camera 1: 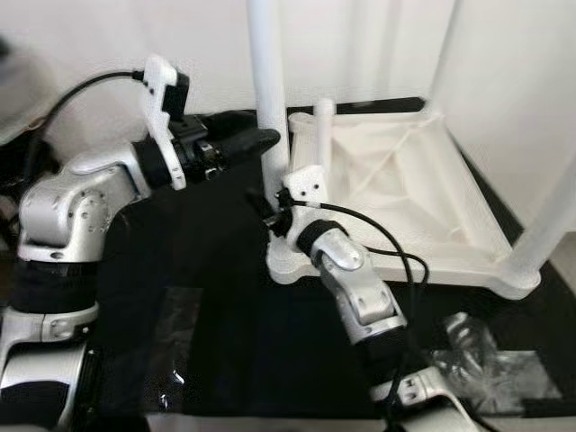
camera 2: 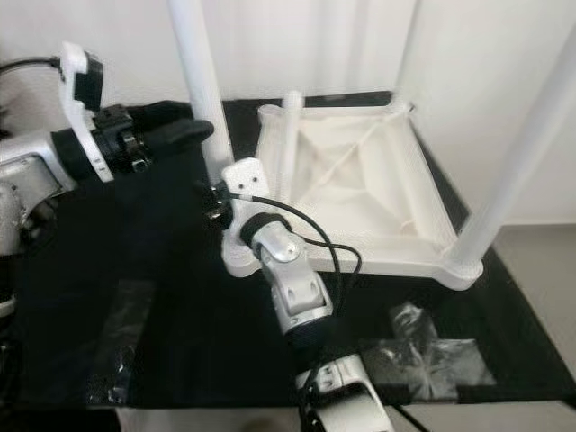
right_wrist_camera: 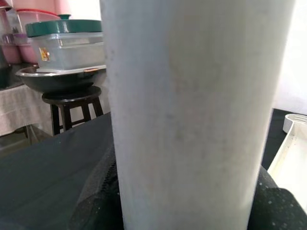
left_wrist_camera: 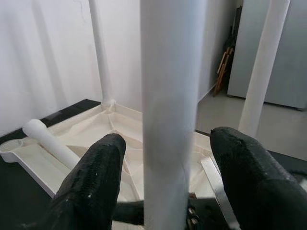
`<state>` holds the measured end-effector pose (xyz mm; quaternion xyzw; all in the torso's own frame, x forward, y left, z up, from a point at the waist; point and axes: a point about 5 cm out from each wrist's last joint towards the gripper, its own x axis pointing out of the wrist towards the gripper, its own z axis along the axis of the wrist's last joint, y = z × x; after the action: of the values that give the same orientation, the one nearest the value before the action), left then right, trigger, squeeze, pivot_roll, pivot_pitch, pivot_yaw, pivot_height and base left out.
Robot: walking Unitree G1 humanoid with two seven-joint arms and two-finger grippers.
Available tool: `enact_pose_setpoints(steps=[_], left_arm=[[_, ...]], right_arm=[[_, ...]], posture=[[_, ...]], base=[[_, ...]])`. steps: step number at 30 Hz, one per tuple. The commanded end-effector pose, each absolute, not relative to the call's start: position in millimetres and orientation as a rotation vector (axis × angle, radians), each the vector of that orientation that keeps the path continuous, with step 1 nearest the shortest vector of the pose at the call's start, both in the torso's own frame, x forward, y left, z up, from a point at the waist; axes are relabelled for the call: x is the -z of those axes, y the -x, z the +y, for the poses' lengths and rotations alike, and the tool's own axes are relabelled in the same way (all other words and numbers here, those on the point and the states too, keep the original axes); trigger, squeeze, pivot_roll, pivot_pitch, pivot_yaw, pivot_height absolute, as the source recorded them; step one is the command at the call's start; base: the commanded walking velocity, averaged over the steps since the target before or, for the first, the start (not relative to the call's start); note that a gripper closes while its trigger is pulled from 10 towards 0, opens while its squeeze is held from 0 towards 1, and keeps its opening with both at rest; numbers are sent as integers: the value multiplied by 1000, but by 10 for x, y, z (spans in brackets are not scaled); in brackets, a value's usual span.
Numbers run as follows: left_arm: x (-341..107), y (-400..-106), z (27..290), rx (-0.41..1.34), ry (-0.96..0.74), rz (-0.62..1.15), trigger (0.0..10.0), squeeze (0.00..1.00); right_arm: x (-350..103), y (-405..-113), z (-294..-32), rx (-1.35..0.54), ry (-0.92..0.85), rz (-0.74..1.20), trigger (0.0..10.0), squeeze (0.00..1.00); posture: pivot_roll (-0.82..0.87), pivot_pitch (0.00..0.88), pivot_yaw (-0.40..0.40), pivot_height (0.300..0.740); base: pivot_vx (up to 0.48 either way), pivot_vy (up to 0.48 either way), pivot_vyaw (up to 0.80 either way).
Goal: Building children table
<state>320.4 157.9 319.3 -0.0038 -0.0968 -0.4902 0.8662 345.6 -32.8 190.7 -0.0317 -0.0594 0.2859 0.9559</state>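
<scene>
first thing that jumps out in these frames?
The white table top, lying upside down on the black mat with white legs rising from its corners. Both grippers meet at the near-left leg: the right gripper is clamped on it low, near the socket, and the left gripper straddles it higher up, fingers open on either side. One more leg lies loose in the table top.

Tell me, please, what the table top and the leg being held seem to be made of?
Table top: likely moulded white plastic, matte, given ribs on its upturned underside. Leg: smooth white tube, probably plastic too, though painted metal cannot be ruled out.
</scene>
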Motion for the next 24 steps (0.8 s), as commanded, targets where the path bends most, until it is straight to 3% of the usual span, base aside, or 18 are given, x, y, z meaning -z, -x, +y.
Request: enact_pose_setpoints(steps=[1,3,4,6,7,8,11,12,15,17,18,21,24], left_arm=[[-3181,-3186,1587,1030,8,-194,10000,0],[-3067,-3129,1660,1009,36,-176,10000,0],[-2961,-3074,1723,991,49,-152,10000,0],[-2892,-3034,1763,979,56,-135,10000,0],[-2802,-2990,1828,946,67,-119,10000,0],[-2715,-2946,1899,901,86,-107,10000,0],[-2666,-2919,1944,869,99,-100,10000,0],[-2603,-2875,2001,827,111,-95,10000,0],[-2465,-2737,2118,694,151,-121,10000,0],[-2419,-2698,2122,665,143,-123,10000,0],[-2334,-2644,2097,652,124,-110,10000,0],[-2105,-2506,2009,649,61,-60,10000,0],[-2105,-2506,2009,649,61,-60,10000,0]], right_arm=[[-1435,-3332,-98,-604,-14,82,0,0],[-1470,-3355,-65,-617,-10,75,0,0],[-1481,-3358,-62,-622,-11,79,3333,0],[-1487,-3357,-62,-626,-11,82,3333,0],[-1514,-3363,-72,-636,-23,73,10000,0],[-1571,-3366,-74,-683,-36,44,10000,420],[-1629,-3322,-76,-692,-40,31,10000,420],[-1750,-3283,-63,-754,-80,-15,10000,1000],[-2161,-3263,-168,-987,-154,-181,10000,1000],[-2217,-3283,-227,-1053,-139,-191,10000,1000],[-2240,-3334,-303,-1117,-84,-182,10000,0],[-2249,-3435,-439,-1240,50,-160,10000,0],[-2249,-3435,-439,-1240,50,-160,10000,0]], posture=[[12,98,76,740],[18,99,66,740],[23,100,62,740],[23,100,62,740],[28,102,62,740],[33,102,60,740],[33,102,60,740],[36,105,58,740],[41,104,51,740],[43,103,47,740],[47,104,44,740],[50,105,40,740],[50,105,40,740]], base=[[0,0,0],[0,0,0],[0,0,0],[0,0,0],[0,0,0],[0,0,0],[0,0,0],[0,0,0],[0,0,0],[0,0,0],[0,0,0],[0,0,0],[0,0,0]])
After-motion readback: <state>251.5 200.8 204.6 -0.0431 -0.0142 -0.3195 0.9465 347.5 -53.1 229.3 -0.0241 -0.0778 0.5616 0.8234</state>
